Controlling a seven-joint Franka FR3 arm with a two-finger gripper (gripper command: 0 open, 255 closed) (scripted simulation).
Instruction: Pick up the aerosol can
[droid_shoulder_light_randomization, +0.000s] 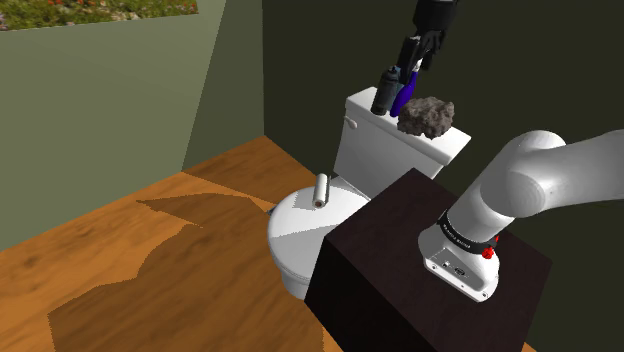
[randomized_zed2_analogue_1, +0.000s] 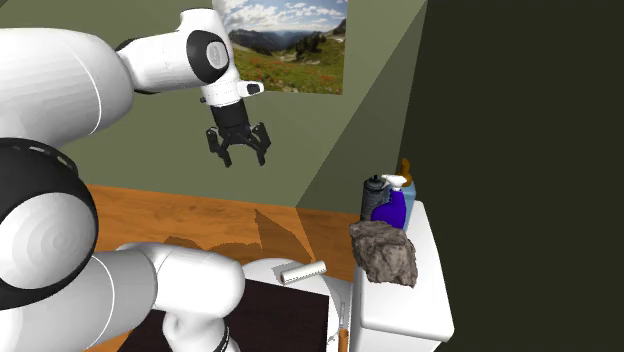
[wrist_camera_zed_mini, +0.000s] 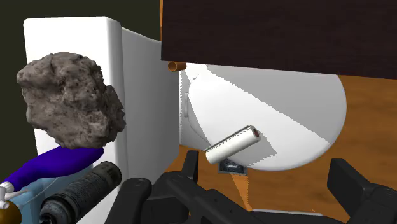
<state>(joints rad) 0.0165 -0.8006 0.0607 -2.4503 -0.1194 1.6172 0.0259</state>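
The tool (randomized_zed2_analogue_1: 237, 150) hangs in the air with its two black fingers spread and nothing between them. In the second exterior view it is well apart from the toilet tank, out over the wooden floor (randomized_zed2_analogue_1: 200, 215) in front of the green wall. In the wrist view its fingers (wrist_camera_zed_mini: 347, 178) frame the white toilet lid (wrist_camera_zed_mini: 280, 102), which carries a small white roll (wrist_camera_zed_mini: 232, 145) lying on its side.

The aerosol can (randomized_zed2_analogue_1: 373, 195), dark grey with a dark cap, stands upright on the white tank lid (randomized_zed2_analogue_1: 425, 290), at the end nearest the room's corner. Just beside it stands a blue spray bottle (randomized_zed2_analogue_1: 390, 210). Past the bottle, around the middle of the tank lid, sits a rough grey-brown rock (randomized_zed2_analogue_1: 385, 252). The end of the tank lid beyond the rock is bare.

In the shoulder view the tool (droid_shoulder_light_randomization: 420, 58) appears just above the can (droid_shoulder_light_randomization: 386, 90). The dark brown stand (droid_shoulder_light_randomization: 400, 260) is set close against the toilet's side.
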